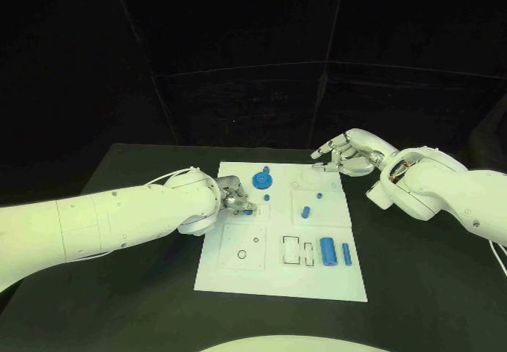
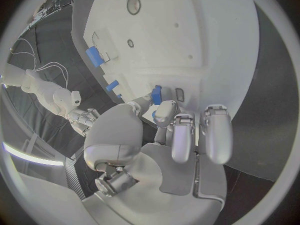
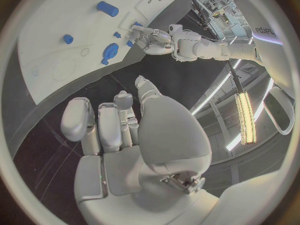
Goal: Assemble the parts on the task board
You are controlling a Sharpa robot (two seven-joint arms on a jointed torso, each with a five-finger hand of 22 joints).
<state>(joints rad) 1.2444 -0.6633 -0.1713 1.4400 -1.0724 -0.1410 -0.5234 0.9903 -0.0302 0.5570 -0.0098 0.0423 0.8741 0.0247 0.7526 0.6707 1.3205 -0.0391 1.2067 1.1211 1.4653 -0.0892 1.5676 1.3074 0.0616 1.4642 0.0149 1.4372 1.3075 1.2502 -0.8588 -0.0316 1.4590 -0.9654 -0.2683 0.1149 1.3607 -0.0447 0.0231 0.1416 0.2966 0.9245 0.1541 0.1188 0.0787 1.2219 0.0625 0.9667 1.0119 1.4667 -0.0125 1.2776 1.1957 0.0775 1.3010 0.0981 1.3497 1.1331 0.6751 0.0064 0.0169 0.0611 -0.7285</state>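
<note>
Left hand [image 1: 234, 199] pinches a small blue part [image 2: 156, 94] at the task board [image 1: 317, 286]; off-axis seating could jam it. Right hand [image 1: 343, 155] empty, fingers loosely apart.

The left hand [image 1: 234, 199] sits mid-frame, fingers pinched together. The right hand [image 1: 343, 154] hovers upper right, fingers loosely curled, holding nothing.

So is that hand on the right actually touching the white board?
Apart. In the right wrist view, the right hand hangs over the dark table with a clear strip between its fingertips and the task board. The head view agrees: it sits above the board's far edge.
</note>
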